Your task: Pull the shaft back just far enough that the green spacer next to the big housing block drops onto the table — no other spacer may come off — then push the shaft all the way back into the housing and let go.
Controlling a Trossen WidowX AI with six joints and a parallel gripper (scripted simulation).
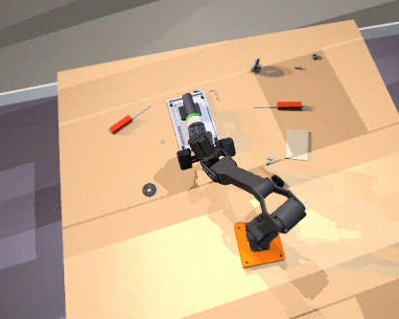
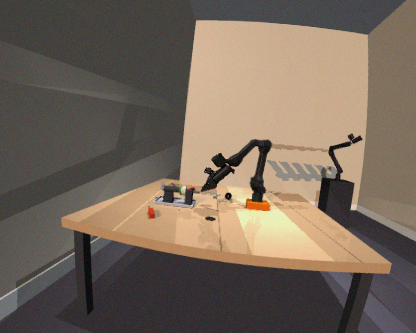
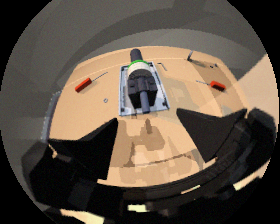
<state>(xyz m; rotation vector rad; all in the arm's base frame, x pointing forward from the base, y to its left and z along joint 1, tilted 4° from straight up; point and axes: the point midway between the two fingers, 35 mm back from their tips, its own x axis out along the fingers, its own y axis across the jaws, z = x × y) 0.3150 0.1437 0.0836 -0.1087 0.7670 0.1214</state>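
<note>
The green spacer (image 1: 195,114) (image 2: 181,190) (image 3: 139,62) sits around the shaft line, against the dark big housing block (image 2: 169,194) (image 3: 135,54). White spacers (image 1: 195,121) (image 3: 139,69) sit beside it, between it and the near dark support block (image 2: 189,196) (image 3: 142,87). The thin grey end of the shaft (image 3: 145,102) sticks out of the support block toward the arm. My gripper (image 2: 203,190) (image 3: 148,116) is open and empty, just off the shaft's end, with a finger to each side in the wrist view. In the top view the arm hides the fingertips and shaft end.
The blocks stand on a pale base plate (image 1: 213,117) (image 3: 121,95). Red screwdrivers lie left (image 1: 121,124) (image 3: 83,85) and right (image 1: 289,105) (image 3: 218,86). A dark disc (image 1: 152,192) (image 2: 210,218), a pale box (image 1: 298,145) and small metal parts also lie on the table.
</note>
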